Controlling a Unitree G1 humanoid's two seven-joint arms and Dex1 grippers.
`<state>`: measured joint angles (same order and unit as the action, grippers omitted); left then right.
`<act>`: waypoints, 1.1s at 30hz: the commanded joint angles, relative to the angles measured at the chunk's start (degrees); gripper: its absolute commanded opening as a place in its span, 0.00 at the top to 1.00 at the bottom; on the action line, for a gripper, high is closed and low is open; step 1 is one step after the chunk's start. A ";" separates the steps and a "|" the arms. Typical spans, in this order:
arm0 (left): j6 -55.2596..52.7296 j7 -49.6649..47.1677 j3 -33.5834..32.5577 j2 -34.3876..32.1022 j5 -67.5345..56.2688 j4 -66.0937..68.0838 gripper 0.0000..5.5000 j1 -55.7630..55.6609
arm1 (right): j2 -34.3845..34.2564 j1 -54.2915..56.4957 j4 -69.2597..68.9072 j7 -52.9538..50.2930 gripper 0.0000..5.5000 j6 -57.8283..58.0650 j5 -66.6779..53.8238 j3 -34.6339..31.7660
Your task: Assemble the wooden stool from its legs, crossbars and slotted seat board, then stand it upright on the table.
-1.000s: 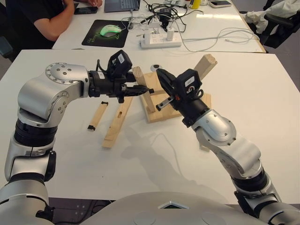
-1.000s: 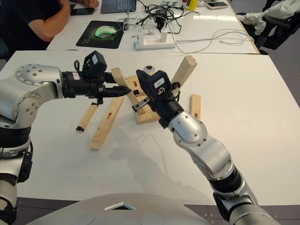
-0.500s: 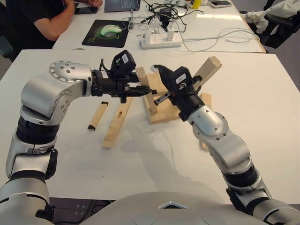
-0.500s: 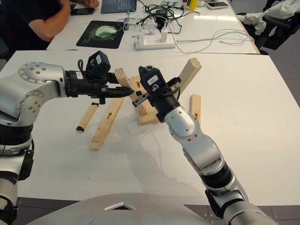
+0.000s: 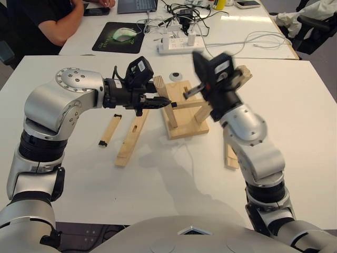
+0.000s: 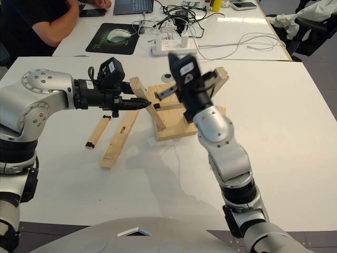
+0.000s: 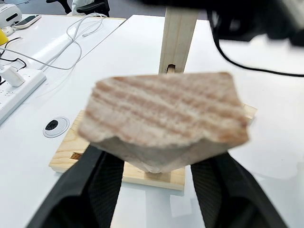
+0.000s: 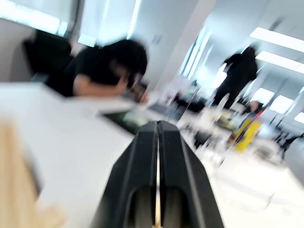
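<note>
Up went the right gripper [image 8: 158, 124], swung clear above the pale oblong slotted seat board [image 5: 184, 129], its fingers pressed together on nothing. The left gripper [image 5: 158, 100] stayed clamped on the tilted pale wooden leg [image 5: 170, 115] rising from that board. Probably mid-assembly. There were no containers, only the board's slots, seemingly holding legs.

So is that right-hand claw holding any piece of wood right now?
No, the right gripper has its two fingers pressed together with nothing between them.
</note>
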<state>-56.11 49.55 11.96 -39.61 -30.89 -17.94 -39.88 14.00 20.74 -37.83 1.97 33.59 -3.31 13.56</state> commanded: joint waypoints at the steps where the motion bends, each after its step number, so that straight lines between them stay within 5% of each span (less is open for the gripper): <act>1: -0.70 0.28 -0.20 -0.26 -0.07 0.00 0.63 0.87 | -0.36 -2.05 0.04 2.13 1.00 -0.38 0.63 1.56; 5: -1.11 0.13 -0.20 -0.10 -0.22 -0.32 0.63 0.51 | 4.68 -6.09 5.13 8.45 1.00 10.54 1.50 10.74; 8: -0.94 0.42 0.03 0.05 -0.14 -0.08 0.63 0.21 | 3.56 -6.50 4.88 8.95 1.00 13.07 1.25 10.52; 14: -0.92 0.51 -0.40 -0.48 -0.07 -0.29 0.63 0.91 | -6.77 -3.29 3.29 7.39 1.00 5.98 -7.18 -2.96; 20: -0.31 1.23 -0.86 -1.68 0.37 0.35 0.63 1.27 | -17.69 10.09 6.69 -0.39 1.00 10.60 -37.83 -28.84; 23: -0.15 1.45 -1.07 -2.16 0.48 0.31 0.63 1.68 | -11.91 18.24 12.98 -6.74 1.00 10.81 -50.31 -41.52; 28: -0.10 1.84 -1.44 -2.74 0.39 0.26 0.63 1.73 | 1.23 17.96 22.27 -7.51 1.00 10.55 -54.97 -52.04; 33: 0.30 2.89 -0.97 -3.07 0.65 0.72 0.63 1.10 | 8.12 8.61 25.55 -5.42 1.00 10.49 -45.31 -47.78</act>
<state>-55.53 51.76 10.53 -41.79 -30.78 -18.07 -38.62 20.95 34.37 -13.06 -4.68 42.84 -51.50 -37.46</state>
